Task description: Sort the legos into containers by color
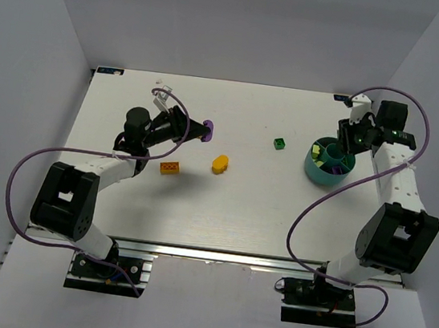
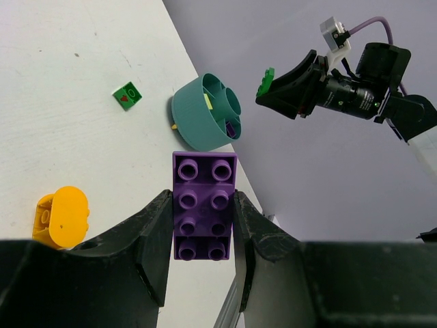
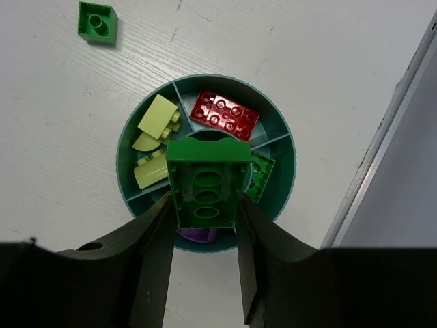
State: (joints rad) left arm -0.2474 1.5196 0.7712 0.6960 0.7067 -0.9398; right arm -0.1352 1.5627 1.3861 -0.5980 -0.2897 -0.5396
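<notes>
**Two bricks gripped, and one release that could miss its section**

The right gripper [image 3: 205, 199] hangs straight above the teal bowl [image 3: 123, 137]. Its fingers are closed partway on the flanks of a green brick [image 3: 207, 178], hollow underside toward the wrist camera. In that view the brick covers the bowl's central cup, not the section at the right where a smaller green piece [image 3: 259, 179] lies. Let go from here, I judge it would strike the cup or a divider. It could then tip toward the lime pieces [image 3: 156, 123] at the left or the purple piece [image 3: 198, 236] at the bottom. A red brick [image 3: 225, 115] fills the upper section. The green brick also looks long for that section, so it might end up propped on the rim.

The left gripper [image 2: 203, 198] has its fingers pressed on the long sides of a purple brick [image 2: 205, 171], studs facing the camera. Part of the brick juts past the tips, so a brisk swing could make it pivot or slip. Both loads belong in the one bowl, and the right arm occupies the space above it, so the arms could crowd each other.

In the overhead view the right arm climbs the right side of the frame and folds down over the bowl. The left arm reaches up and rightward from the lower left, its gripper lying nearly level at centre-left, well apart from the bowl. An orange-yellow oval [image 1: 219, 163], an orange brick [image 1: 170, 167] and a small green brick [image 1: 279, 143] lie loose on the counter [image 1: 237, 215].
</notes>
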